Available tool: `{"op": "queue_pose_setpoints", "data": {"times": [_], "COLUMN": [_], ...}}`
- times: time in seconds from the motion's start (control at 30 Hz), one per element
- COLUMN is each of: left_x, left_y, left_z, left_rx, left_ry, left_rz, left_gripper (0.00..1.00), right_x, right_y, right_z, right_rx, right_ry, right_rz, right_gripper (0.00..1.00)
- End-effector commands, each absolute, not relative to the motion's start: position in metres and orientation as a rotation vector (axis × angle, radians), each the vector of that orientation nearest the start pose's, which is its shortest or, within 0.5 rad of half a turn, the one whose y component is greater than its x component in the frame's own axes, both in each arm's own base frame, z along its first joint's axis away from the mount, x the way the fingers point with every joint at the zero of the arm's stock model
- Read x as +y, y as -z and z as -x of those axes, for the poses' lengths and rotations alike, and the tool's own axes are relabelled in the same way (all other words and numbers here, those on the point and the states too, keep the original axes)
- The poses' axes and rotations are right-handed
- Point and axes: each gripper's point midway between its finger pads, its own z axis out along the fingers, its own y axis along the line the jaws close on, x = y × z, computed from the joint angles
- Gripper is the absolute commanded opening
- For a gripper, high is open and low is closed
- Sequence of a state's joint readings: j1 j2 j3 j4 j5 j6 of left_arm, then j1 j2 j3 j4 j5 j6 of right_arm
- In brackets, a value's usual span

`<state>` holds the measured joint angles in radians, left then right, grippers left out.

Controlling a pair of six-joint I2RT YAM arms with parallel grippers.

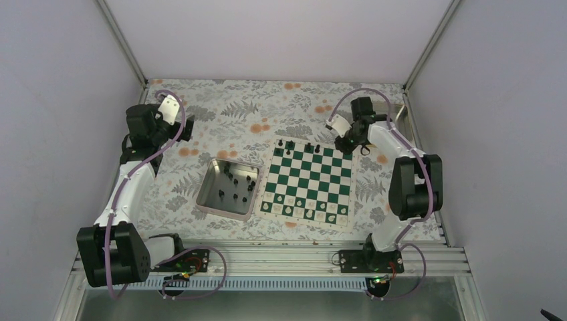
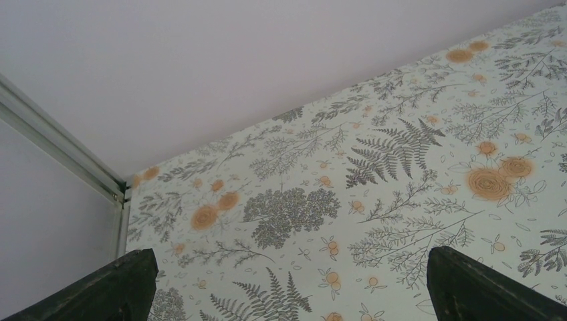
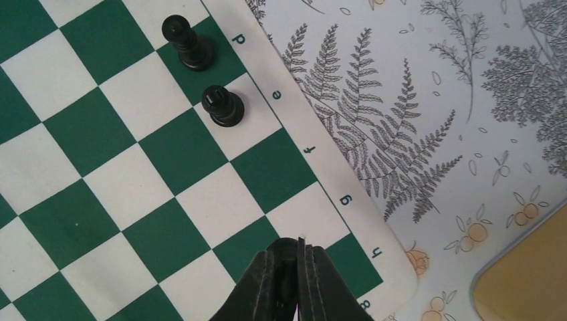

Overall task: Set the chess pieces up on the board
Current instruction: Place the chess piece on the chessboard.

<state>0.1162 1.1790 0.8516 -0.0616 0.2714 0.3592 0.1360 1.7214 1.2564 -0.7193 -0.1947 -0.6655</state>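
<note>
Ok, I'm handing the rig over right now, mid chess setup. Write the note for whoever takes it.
Left gripper: open, empty, over bare tablecloth near the far left corner.
Right gripper: shut, above the far right corner of the board; a black chess piece held in it.
Done: a few black chess pieces stand on the far edge row; pale pieces line the near side.
Left to do: more chess pieces sit in the metal tray, left of the board.
</note>
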Motion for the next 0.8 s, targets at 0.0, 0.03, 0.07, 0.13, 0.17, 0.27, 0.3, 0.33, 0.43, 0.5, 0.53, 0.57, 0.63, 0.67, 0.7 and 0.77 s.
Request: {"op": "queue_pose_setpoints", "data": {"times": [0.0,0.03,0.07,0.13,0.17,0.27,0.3,0.33,0.43,0.5,0.53,0.57,0.63,0.67,0.7,0.77], "left_x": [-0.002,-0.001,-0.001,-0.001,-0.001,-0.001,-0.001,-0.001,-0.002,-0.003,-0.003,-0.004,-0.003,-0.003,-0.003,-0.003], "left_y": [-0.246,-0.247,-0.246,-0.245,-0.245,-0.244,-0.244,-0.244,-0.245,-0.244,-0.244,-0.244,-0.244,-0.244,-0.244,-0.244], "left_z": [-0.397,-0.397,-0.397,-0.397,-0.397,-0.397,-0.397,-0.397,-0.396,-0.396,-0.396,-0.396,-0.396,-0.396,-0.396,-0.396], "left_rx": [1.889,1.888,1.89,1.891,1.892,1.895,1.894,1.895,1.893,1.894,1.893,1.894,1.895,1.894,1.896,1.895], "left_ry": [-0.045,-0.046,-0.047,-0.047,-0.045,-0.045,-0.045,-0.045,-0.045,-0.038,-0.035,-0.034,-0.034,-0.034,-0.034,-0.035], "left_rz": [-0.431,-0.431,-0.43,-0.43,-0.431,-0.43,-0.43,-0.43,-0.431,-0.438,-0.44,-0.441,-0.441,-0.441,-0.441,-0.44], "left_gripper": [1.0,1.0,1.0,1.0,1.0,1.0,1.0,1.0,1.0,1.0,1.0,1.0,1.0,1.0,1.0,1.0], "right_x": [0.092,0.091,0.09,0.089,0.088,0.085,0.084,0.084,0.08,0.08,0.08,0.079,0.078,0.078,0.077,0.077], "right_y": [-0.088,-0.085,-0.081,-0.075,-0.072,-0.067,-0.065,-0.064,-0.06,-0.057,-0.054,-0.053,-0.05,-0.048,-0.046,-0.043], "right_z": [-0.393,-0.393,-0.393,-0.393,-0.393,-0.395,-0.395,-0.396,-0.397,-0.398,-0.397,-0.397,-0.397,-0.398,-0.398,-0.398], "right_rx": [2.439,2.445,2.451,2.459,2.462,2.466,2.468,2.467,2.475,2.481,2.486,2.489,2.496,2.497,2.501,2.503], "right_ry": [-0.161,-0.169,-0.174,-0.188,-0.193,-0.201,-0.206,-0.208,-0.215,-0.226,-0.231,-0.231,-0.229,-0.228,-0.229,-0.232], "right_rz": [1.112,1.11,1.108,1.104,1.101,1.086,1.082,1.079,1.064,1.06,1.061,1.062,1.063,1.066,1.065,1.067], "right_gripper": [0.05,0.05,0.05,0.05,0.05,0.05,0.05,0.05,0.05,0.05,0.06,0.06,0.06,0.06,0.06,0.06]}}
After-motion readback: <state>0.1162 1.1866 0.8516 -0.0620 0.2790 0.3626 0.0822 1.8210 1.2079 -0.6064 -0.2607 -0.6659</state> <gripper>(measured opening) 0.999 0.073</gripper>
